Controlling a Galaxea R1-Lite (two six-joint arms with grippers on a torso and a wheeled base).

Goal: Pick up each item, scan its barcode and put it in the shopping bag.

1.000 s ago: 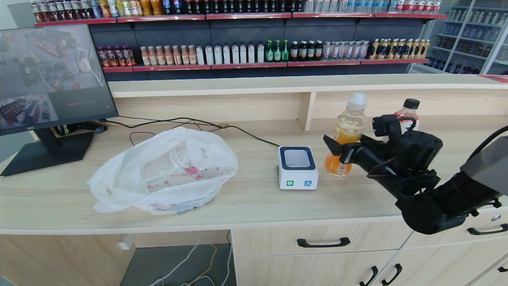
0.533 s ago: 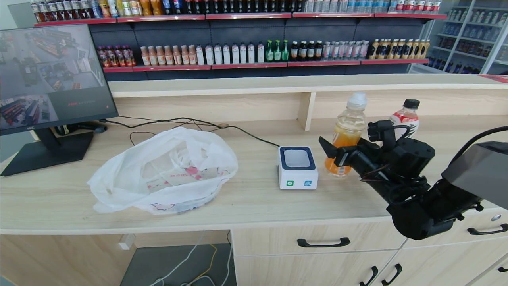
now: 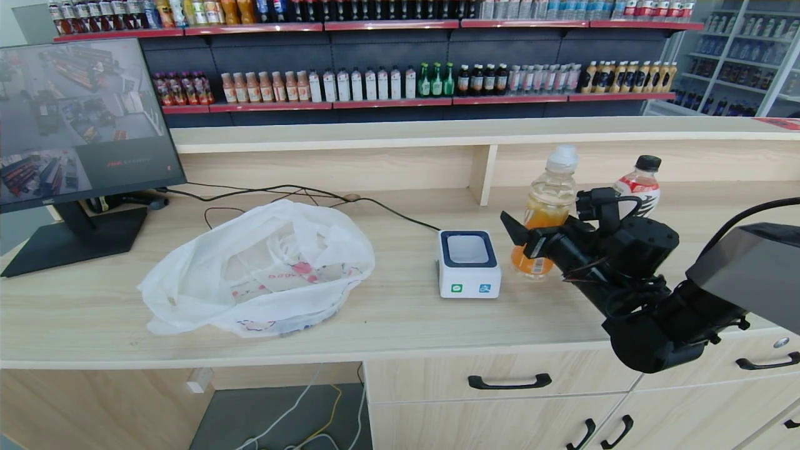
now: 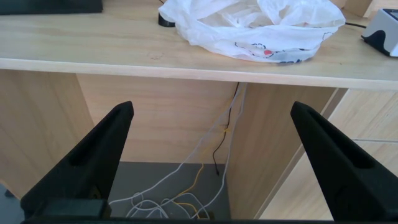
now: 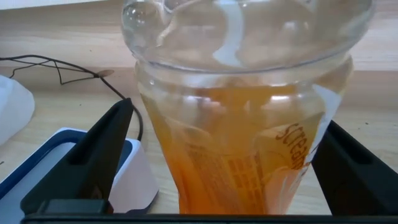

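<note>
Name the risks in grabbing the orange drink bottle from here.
The right gripper is open around the tall, upright orange bottle; an off-centre close could tip it toward the scanner beside it. The black-capped bottle stands close by the arm, so a swing on lift-off might knock it over.

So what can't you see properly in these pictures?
- Orange drink bottle: right wrist view, top edge cuts off its cap; whether the right gripper touches it is unclear.
- Red-labelled bottle: head view, lower half hidden behind the right arm.
- Shopping bag: head view, crumpled plastic hides any contents.
- Scanner: left wrist view, cut by the edge.
</note>
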